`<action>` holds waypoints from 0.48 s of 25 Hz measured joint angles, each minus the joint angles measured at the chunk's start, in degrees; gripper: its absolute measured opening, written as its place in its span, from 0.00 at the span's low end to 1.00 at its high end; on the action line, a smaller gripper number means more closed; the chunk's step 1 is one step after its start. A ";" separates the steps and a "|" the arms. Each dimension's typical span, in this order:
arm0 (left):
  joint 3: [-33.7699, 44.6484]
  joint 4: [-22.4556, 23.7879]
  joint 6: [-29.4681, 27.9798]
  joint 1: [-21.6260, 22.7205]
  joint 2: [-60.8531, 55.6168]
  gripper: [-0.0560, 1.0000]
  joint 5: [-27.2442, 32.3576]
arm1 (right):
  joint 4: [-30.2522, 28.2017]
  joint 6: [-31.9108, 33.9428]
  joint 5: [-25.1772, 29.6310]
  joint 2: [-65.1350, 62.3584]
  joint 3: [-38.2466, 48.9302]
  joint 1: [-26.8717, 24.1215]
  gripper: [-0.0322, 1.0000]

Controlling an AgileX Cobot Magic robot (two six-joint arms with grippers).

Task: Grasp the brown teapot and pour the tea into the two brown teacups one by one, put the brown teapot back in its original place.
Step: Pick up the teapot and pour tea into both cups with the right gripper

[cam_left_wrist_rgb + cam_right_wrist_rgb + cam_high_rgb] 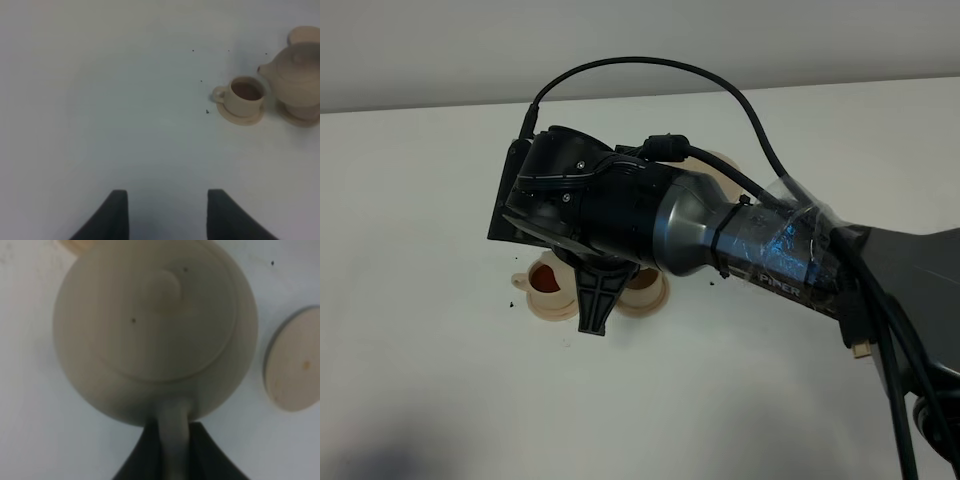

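right gripper is clamped tight on the teapot's handle, a dark finger on each side. the teapot hangs under that wrist, off its big saucer, which lies bare just beside it. from the high camera the right arm covers most of the pot. under the arm i count 2 cups, the tea-filled cup and the second cup, side by side, each on its own small saucer. the left wrist camera shows the pot's spout right next to the tea-filled cup. so that's 1 teapot, 2 cups, 3 saucers. left gripper is partly open and holds nothing, high over the bare table. lots of free white surface on that side and toward the front. the table's far edge meets the wall, well behind the cups. a few dark specks sit near the cups.
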 joint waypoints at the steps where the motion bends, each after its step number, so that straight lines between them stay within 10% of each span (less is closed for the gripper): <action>1: 0.00 0.00 0.00 0.00 0.00 0.44 0.00 | 0.33 0.63 0.05 0.00 -0.33 0.00 0.15; 12: 0.00 0.00 0.00 0.00 0.00 0.44 0.00 | 5.51 7.60 -0.46 -0.57 -0.76 -2.34 0.15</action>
